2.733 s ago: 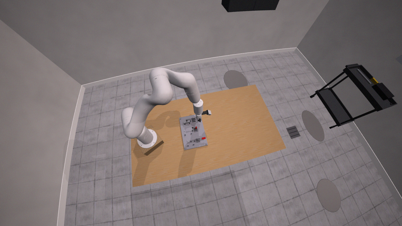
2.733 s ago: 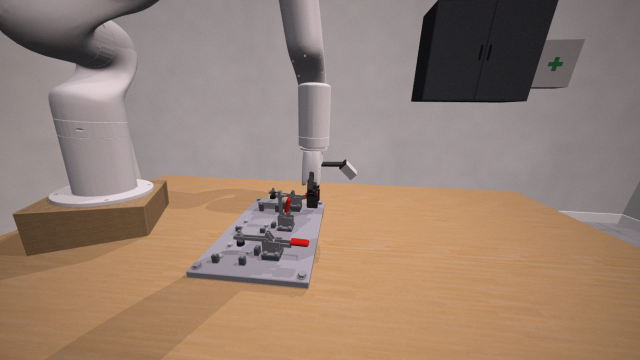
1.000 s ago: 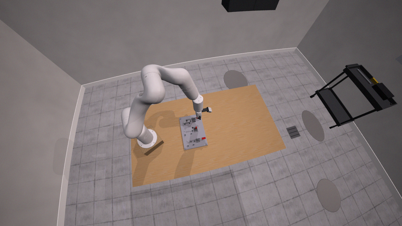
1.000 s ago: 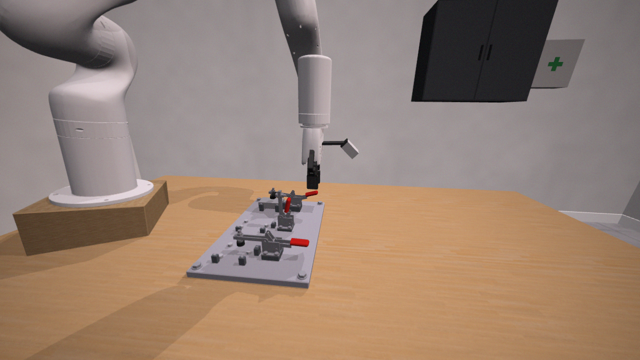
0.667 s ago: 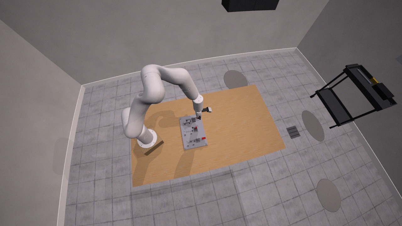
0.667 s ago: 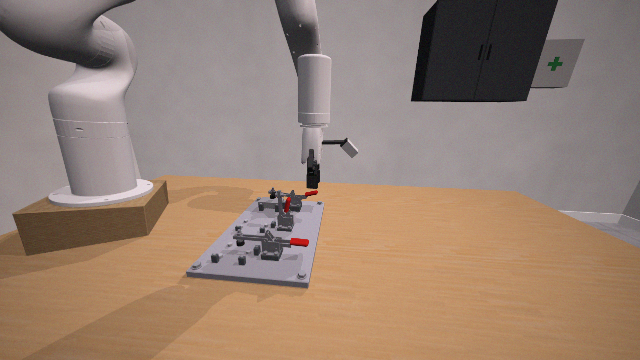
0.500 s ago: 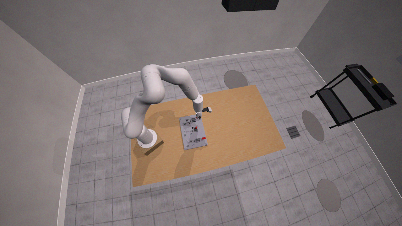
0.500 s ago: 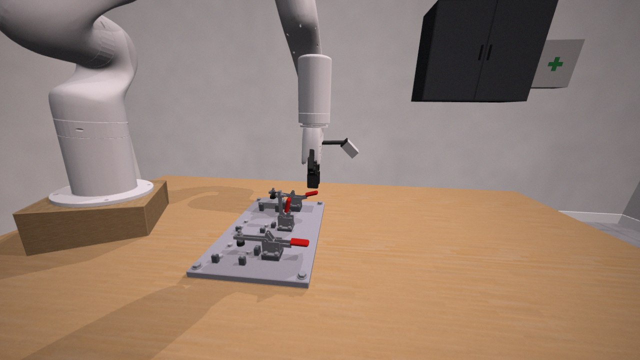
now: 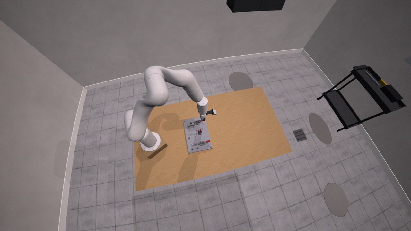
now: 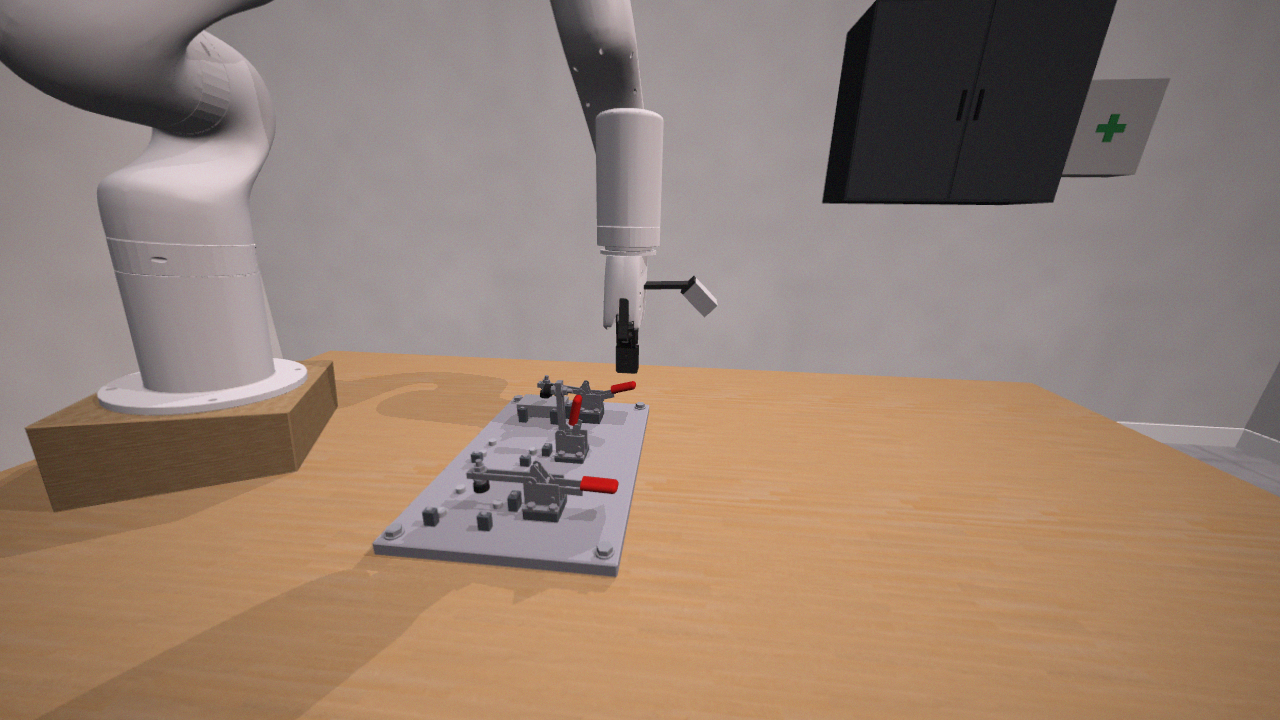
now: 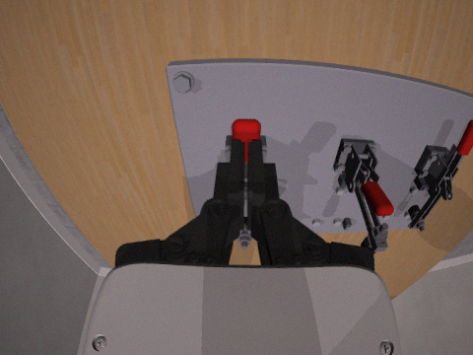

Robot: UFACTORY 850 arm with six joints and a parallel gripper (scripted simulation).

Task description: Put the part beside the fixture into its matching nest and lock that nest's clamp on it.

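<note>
Part: in the far nest, seen in the exterior view as a grey slab [image 10: 539, 411] low among the nest's blocks. Top view too small, wrist view blocked; exact contact with pads and blocks cannot be told.
Far clamp: its bar [image 9: 193, 123] [image 10: 562, 388] [image 11: 244, 239] reaches over the part. Exact level cannot be confirmed.
Far handle: red grip [image 9: 201, 120] [image 10: 623, 387] [image 11: 246, 129] slopes upward. Judged short of its stop; treat as unlocked.
Fingers [image 9: 204, 119] [image 10: 626, 358]: together, nothing between them, above the far handle and apart from it in the exterior view.
Middle clamp [image 9: 199, 132] [image 10: 571, 443] [image 11: 357, 158]: open, bar raised.
Near clamp [image 9: 202, 142] [image 10: 543, 494] [image 11: 434, 165]: bar lowered, no part beneath.
Fixture plate [image 9: 211, 148] [image 10: 501, 550] [image 11: 296, 99]: on the desk [image 9: 244, 129] [image 10: 895, 537] [image 11: 99, 99].
Done: part placed in a nest, apparently the intended one.
Remaining: press the far handle past dead centre, verify lock and seating, then retract the arm.

The end effector [image 9: 204, 119] [image 10: 627, 358] [image 11: 245, 159] has risen from the red clamp handle [image 9: 201, 120] [image 10: 623, 386] [image 11: 246, 129] nearest the far long edge of the table [image 9: 244, 129] [image 10: 805, 537] [image 11: 74, 99], and is now above handle level.
</note>
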